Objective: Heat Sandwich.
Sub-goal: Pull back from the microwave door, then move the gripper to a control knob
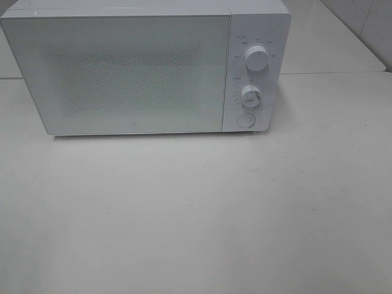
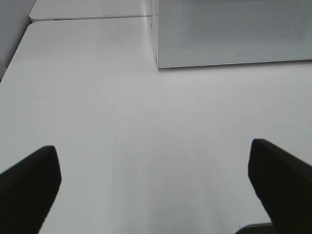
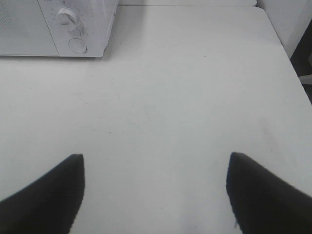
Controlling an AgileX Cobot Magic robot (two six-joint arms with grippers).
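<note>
Left hand (image 2: 153,156) and right hand (image 3: 156,158) are hovering released and empty, sandwich is showing nowhere, microwave (image 1: 122,67) at 12 o'clock is sitting shut: likely door-opening step, calling for right hand pressing its 4 o'clock button (image 1: 245,120).

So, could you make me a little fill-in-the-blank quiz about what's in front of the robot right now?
1. The microwave has its door ____.
2. The round button sits ____ the two knobs.
3. The left claw and right claw are both ____, holding nothing.
Missing words: closed; below; open.
</note>
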